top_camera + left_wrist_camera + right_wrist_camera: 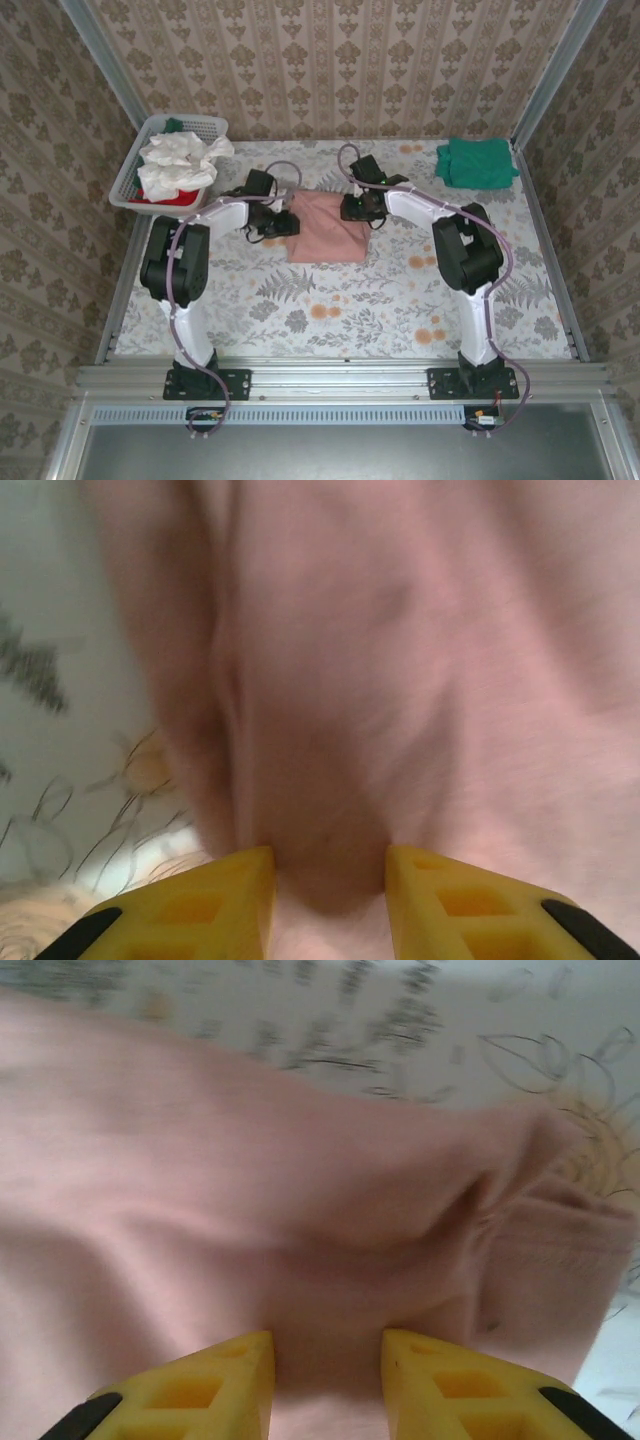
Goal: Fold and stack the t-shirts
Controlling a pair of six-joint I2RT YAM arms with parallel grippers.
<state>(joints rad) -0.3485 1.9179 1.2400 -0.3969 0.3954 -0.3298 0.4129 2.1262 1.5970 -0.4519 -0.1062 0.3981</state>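
Task partly complete. One dusty-pink cloth t-shirt (325,228) lies folded into a rectangle in the middle of the floral-covered bench (400,300). One teal-green folded t-shirt (478,162) sits at the far right corner, well apart (no stack formed yet). Outstanding: crumpled white cloth (180,160) and one red garment (175,198) in the single white slatted plastic basket (128,180), far left. Left end effector (330,858) and right end effector (328,1340) each straddle a pink edge; whether they are clenched on it cannot be told
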